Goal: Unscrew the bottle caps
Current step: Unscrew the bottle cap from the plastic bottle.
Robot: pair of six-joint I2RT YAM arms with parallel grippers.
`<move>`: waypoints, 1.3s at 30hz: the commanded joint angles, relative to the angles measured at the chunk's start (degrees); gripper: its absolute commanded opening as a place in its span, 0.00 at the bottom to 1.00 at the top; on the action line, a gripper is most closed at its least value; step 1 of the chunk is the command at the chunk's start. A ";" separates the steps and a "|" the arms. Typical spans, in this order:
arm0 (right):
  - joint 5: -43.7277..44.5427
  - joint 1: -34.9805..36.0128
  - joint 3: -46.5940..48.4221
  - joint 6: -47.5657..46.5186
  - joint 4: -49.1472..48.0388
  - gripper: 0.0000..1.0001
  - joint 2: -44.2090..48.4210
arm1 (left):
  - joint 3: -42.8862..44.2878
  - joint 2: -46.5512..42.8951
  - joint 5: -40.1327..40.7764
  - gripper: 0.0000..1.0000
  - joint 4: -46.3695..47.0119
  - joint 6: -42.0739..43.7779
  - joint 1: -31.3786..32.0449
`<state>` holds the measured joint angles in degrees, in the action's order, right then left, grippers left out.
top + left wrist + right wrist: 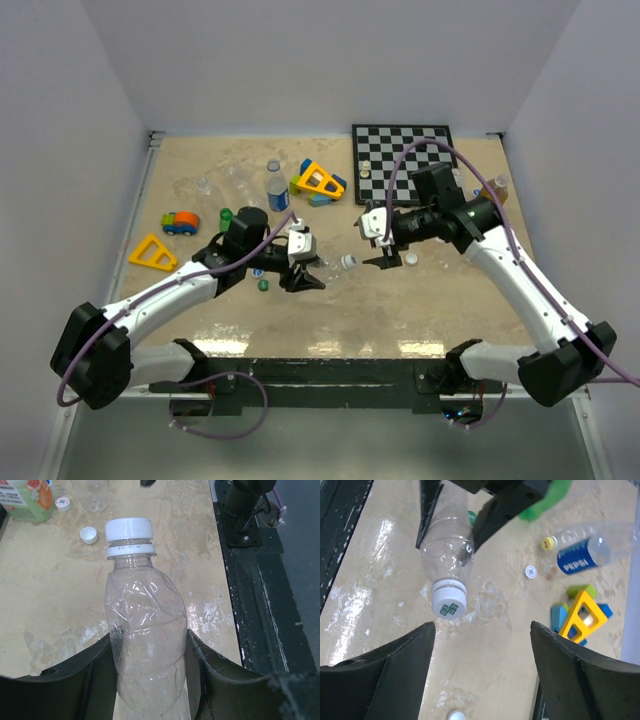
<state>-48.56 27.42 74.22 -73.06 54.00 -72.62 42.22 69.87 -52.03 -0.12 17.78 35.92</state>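
The left end effector (148,639) was clamped around the body of a clear bottle (145,595), whose neck pointed rightward. A white bottle cap (448,602) sat on that neck. Just beyond the bottle's capped end, the right end effector (481,627) had its fingers apart, touching nothing. A loose white cap (89,534) lay on the desk (50,605) near the bottle's neck.

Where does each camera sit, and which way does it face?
Top external: above and behind the robot, looking down on the table; left arm and right arm show, bases at the bottom.
Left wrist: on the left arm, looking along the left gripper, shut on the bottle with its cap on; both fingers show.
Right wrist: on the right arm, looking down past the open right gripper at the cap; its fingers show.
Shared: both wrist views show the bottle and cap.
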 commanded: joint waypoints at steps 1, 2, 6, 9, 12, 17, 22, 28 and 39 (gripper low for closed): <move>4.78 -0.35 2.68 20.74 -5.31 0.81 3.98 | 0.76 -2.80 3.07 0.00 0.30 2.08 0.55; 4.79 -0.52 3.04 22.94 -4.96 0.81 3.98 | 0.76 -3.07 3.95 0.00 0.38 2.08 0.64; 0.23 -1.32 -0.63 44.76 -12.29 0.81 4.50 | 0.59 -4.03 7.98 0.00 1.17 1.73 1.17; -0.93 -1.40 -5.91 64.65 -19.79 0.79 4.68 | 0.32 -5.09 10.89 0.00 1.52 1.91 1.78; 1.18 -1.40 -6.89 69.98 -21.39 0.79 3.63 | -0.03 -5.62 11.77 0.00 1.79 1.99 2.05; 0.92 -1.32 -6.27 72.70 -22.09 0.76 1.96 | -0.03 -5.44 11.95 0.00 1.70 2.08 2.13; 0.13 -1.32 -7.86 75.34 -23.15 0.69 1.17 | -0.03 -5.35 11.69 0.00 1.88 2.08 2.13; 0.74 -1.32 -7.95 76.57 -23.50 0.65 -0.41 | 0.06 -5.44 11.69 0.00 1.79 1.99 2.13; -1.10 -1.32 -7.42 75.78 -23.06 0.30 -1.56 | 0.06 -5.79 11.86 0.00 1.79 1.99 2.13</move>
<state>-47.46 26.17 66.28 2.50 31.90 -74.32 42.22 65.45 -40.21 -0.97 19.11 37.69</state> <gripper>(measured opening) 0.375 0.526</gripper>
